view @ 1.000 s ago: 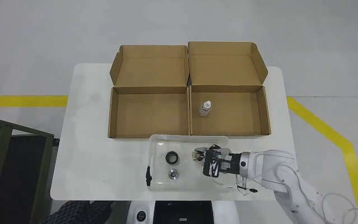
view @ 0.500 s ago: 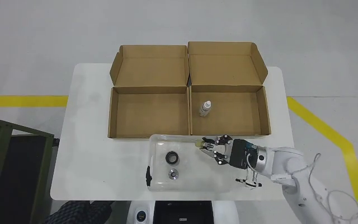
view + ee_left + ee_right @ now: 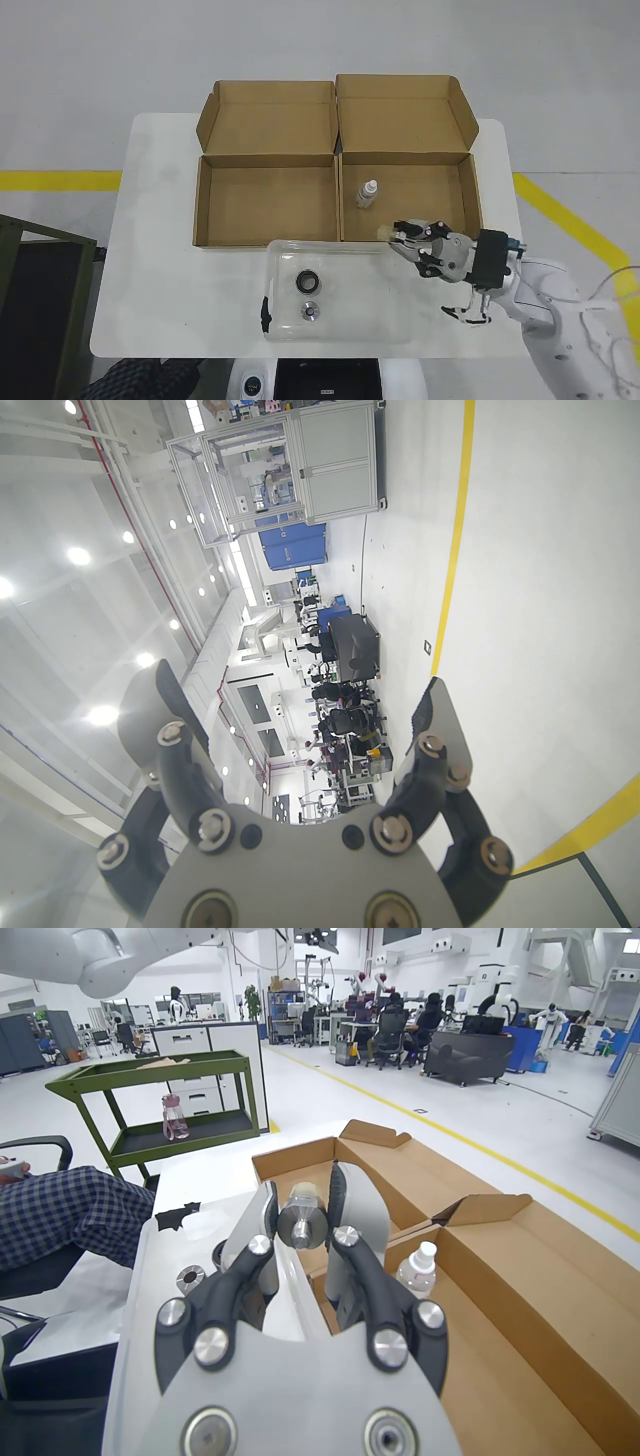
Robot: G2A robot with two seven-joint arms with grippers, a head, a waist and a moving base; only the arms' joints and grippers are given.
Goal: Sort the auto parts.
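My right gripper is shut on a small metal fitting with a cream tip. It hangs above the back right corner of the clear tray, close to the front wall of the right cardboard box. In the right wrist view the fitting sits clamped between the fingers of the right gripper. A black ring part and a metal cylinder lie in the tray. My left gripper is open, with nothing between its fingers, and points out into the room.
A white bottle lies in the right box. The left cardboard box beside it has a bare floor. A small black piece sits at the tray's left rim. Both box lids stand open at the back.
My right gripper has lifted the fitting out of the tray and carried it right and back, toward the right box. The parts in the tray have not moved.
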